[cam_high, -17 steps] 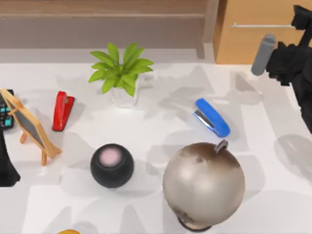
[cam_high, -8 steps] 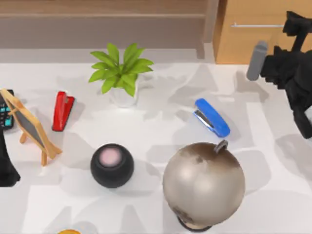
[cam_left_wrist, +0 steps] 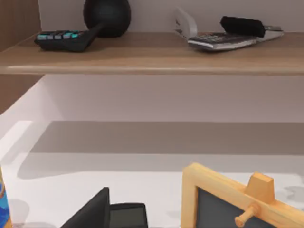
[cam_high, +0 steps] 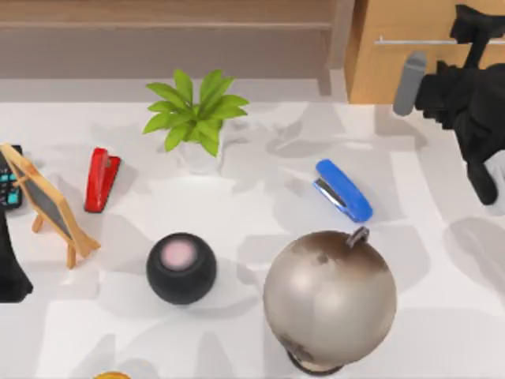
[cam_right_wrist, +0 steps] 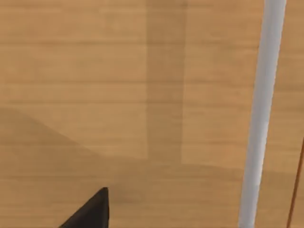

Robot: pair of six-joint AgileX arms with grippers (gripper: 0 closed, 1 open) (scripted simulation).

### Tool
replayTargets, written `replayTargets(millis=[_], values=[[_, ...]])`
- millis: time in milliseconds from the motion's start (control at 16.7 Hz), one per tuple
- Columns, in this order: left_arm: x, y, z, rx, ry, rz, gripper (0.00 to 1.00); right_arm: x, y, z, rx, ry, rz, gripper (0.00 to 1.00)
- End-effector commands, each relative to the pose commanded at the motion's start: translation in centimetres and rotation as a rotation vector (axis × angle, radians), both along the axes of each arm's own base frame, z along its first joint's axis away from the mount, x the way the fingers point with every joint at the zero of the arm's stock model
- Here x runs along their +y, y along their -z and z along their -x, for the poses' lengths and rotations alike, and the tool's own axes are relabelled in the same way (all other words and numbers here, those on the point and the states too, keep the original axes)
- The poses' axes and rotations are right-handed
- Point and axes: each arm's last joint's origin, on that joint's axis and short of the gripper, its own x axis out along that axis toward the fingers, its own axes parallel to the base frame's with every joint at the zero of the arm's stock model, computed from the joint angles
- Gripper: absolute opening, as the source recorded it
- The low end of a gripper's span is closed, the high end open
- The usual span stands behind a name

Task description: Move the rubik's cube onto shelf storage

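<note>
The rubik's cube is out of view. The shelf storage (cam_high: 166, 25) runs along the back of the table as a long light-wood board with a grey-brown back panel; the left wrist view meets its board (cam_left_wrist: 152, 59) edge-on. My right arm (cam_high: 465, 95) is raised at the back right, in front of the light-wood drawer cabinet (cam_high: 394, 67). The right wrist view looks close-up at the cabinet front (cam_right_wrist: 118, 95) and its metal bar handle (cam_right_wrist: 261, 114). My left arm (cam_high: 9, 272) sits parked at the table's left edge.
On the table stand a potted plant (cam_high: 197, 114), a red stapler (cam_high: 101, 178), a blue stapler (cam_high: 344, 190), a black speaker ball (cam_high: 181, 267), a large globe (cam_high: 330, 296) and a small chalkboard easel (cam_high: 49, 204). Calculators (cam_left_wrist: 64, 40) and a dark round object (cam_left_wrist: 107, 16) rest on the shelf.
My right arm has moved toward the back and slightly left, closer to the drawer cabinet. The left arm and the table's objects have not moved.
</note>
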Motion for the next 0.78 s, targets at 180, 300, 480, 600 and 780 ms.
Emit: replayTargets(millis=[180, 300, 480, 600, 780], values=[[0.00, 0.00, 0.00, 0.000, 0.000, 0.000, 1.00, 0.00, 0.00, 0.00, 0.000, 0.000, 0.000, 0.92], [0.00, 0.00, 0.00, 0.000, 0.000, 0.000, 1.00, 0.00, 0.00, 0.00, 0.000, 0.000, 0.000, 0.77], [0.00, 0.00, 0.00, 0.000, 0.000, 0.000, 1.00, 0.00, 0.00, 0.00, 0.000, 0.000, 0.000, 0.55], [0.00, 0.00, 0.00, 0.000, 0.000, 0.000, 1.00, 0.00, 0.00, 0.00, 0.000, 0.000, 0.000, 0.40], [0.00, 0.00, 0.00, 0.000, 0.000, 0.000, 1.00, 0.00, 0.00, 0.00, 0.000, 0.000, 0.000, 0.17]])
